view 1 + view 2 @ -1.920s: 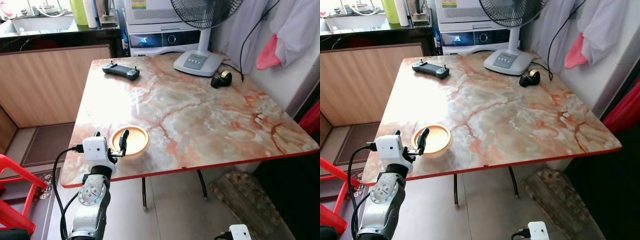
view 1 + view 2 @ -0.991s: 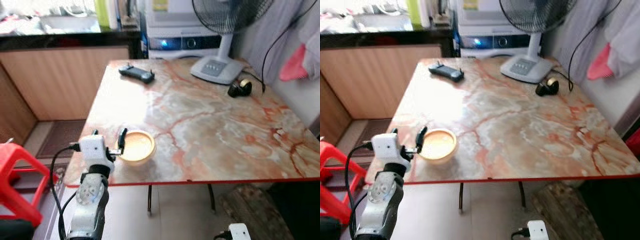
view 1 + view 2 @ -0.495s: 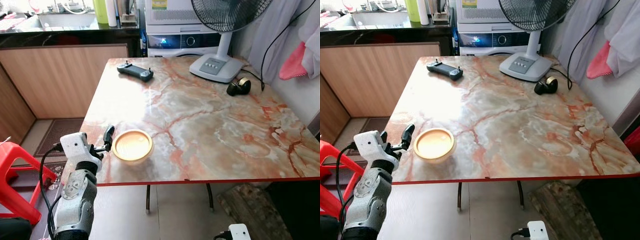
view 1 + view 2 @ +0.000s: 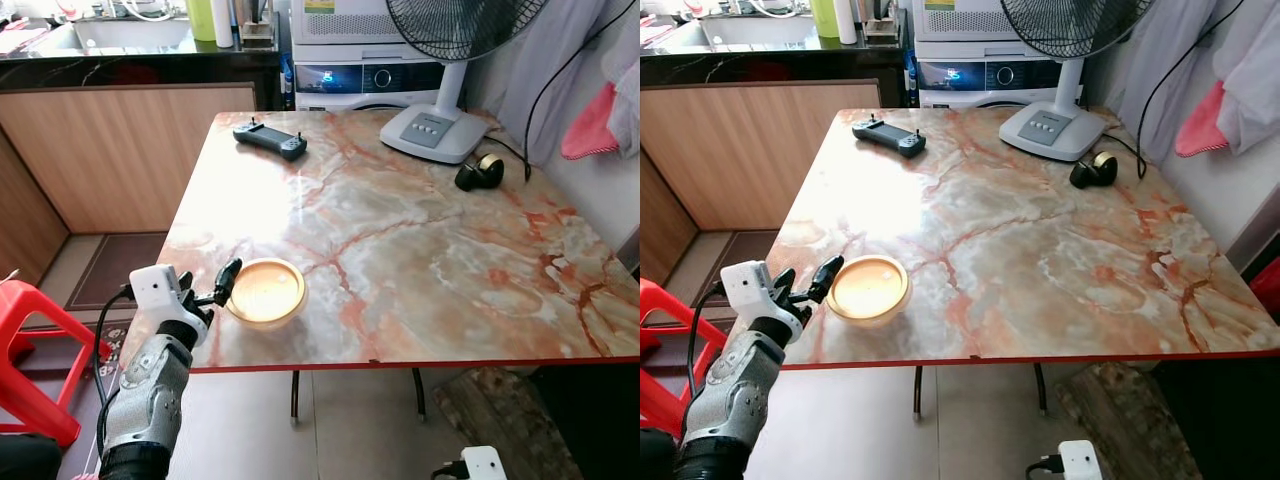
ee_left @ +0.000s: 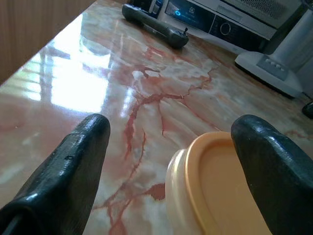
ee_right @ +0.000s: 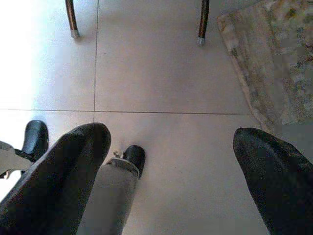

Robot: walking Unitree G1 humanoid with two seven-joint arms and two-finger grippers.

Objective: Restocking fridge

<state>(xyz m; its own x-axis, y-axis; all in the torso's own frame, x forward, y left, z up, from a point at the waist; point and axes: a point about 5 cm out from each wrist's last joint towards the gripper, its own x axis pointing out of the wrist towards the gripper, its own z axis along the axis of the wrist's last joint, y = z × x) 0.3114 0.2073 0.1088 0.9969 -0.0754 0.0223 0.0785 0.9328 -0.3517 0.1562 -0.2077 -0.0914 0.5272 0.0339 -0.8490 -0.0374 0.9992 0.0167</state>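
- The left gripper (image 4: 214,290) hovers with fingers spread, just beside the orange bowl (image 4: 265,291) near the table's (image 4: 420,250) front left edge.
- The right gripper (image 6: 171,186), fingers spread and holding nothing, hangs over the tiled floor (image 6: 161,63).

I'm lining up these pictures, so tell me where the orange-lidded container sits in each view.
Left eye view: orange-lidded container near the table's front left edge.
Right eye view: same spot, beside the left gripper.
Left wrist view: between the open fingers, off toward one of them.
Right wrist view: floor instead.
Shared landmark: black controller.

Silver left arm (image 4: 148,395) (black cable looped), white wrist box.
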